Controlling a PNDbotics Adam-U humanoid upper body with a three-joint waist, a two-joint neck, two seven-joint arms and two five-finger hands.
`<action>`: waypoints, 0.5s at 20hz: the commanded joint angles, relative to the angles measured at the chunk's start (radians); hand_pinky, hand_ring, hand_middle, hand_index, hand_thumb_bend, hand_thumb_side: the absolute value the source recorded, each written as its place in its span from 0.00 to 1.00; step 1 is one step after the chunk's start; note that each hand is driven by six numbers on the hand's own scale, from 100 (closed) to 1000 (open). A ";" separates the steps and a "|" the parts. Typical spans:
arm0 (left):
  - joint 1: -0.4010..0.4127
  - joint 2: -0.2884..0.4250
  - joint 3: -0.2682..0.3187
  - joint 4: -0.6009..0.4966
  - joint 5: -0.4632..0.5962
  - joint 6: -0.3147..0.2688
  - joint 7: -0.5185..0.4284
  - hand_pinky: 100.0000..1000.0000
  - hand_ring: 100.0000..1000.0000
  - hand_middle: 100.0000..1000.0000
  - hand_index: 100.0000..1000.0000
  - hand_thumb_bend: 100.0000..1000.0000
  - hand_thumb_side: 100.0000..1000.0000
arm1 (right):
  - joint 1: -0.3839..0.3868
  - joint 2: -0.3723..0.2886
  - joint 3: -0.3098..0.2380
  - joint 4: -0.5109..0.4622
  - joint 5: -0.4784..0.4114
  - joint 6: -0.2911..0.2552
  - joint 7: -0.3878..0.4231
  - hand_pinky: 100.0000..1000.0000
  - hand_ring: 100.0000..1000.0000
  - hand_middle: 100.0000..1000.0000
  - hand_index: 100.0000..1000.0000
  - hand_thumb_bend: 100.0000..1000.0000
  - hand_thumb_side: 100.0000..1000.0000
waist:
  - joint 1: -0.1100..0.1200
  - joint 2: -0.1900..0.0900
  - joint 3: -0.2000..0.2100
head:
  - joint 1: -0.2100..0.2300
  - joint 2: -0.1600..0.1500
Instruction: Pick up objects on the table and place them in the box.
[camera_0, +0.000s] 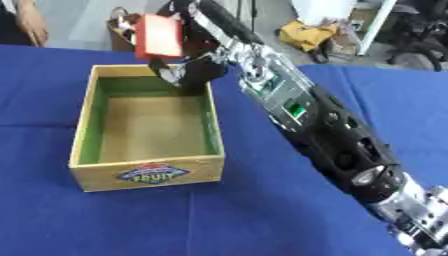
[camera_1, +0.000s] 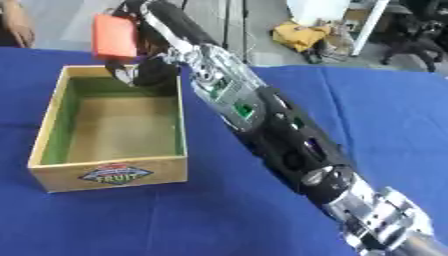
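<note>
My right arm reaches from the lower right across the table to the far rim of the wooden box (camera_0: 146, 174). My right hand (camera_0: 194, 70) is shut on a red box-shaped block, holding it upright above the box's far edge. The box is open at the top, has green inner walls and a "FRUIT" label on its front, and nothing shows inside it. My left hand appears in neither view.
The box stands on a blue tablecloth (camera_0: 219, 215). Beyond the table's far edge are a floor with a yellow bag (camera_0: 308, 34), a chair at the top right and a person's hand (camera_0: 33, 24) at the top left.
</note>
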 joint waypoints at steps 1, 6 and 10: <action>-0.020 0.041 -0.020 -0.019 0.054 -0.066 -0.030 0.17 0.30 0.31 0.61 0.00 0.94 | -0.009 0.003 0.017 0.001 0.025 -0.017 0.044 0.53 0.51 0.00 0.03 0.00 0.08 | 0.006 -0.018 0.004 | -0.006 -0.013; -0.025 0.045 -0.019 -0.019 0.110 -0.081 -0.078 0.17 0.30 0.32 0.61 0.00 0.94 | 0.003 0.012 0.065 -0.011 0.063 -0.063 0.162 0.55 0.53 0.02 0.06 0.00 0.09 | 0.005 -0.019 0.008 | 0.000 -0.016; -0.025 0.045 -0.015 -0.019 0.130 -0.076 -0.095 0.17 0.30 0.32 0.61 0.00 0.94 | 0.013 0.015 0.079 -0.003 0.120 -0.101 0.248 0.56 0.56 0.07 0.10 0.00 0.08 | 0.003 -0.021 0.009 | 0.001 -0.019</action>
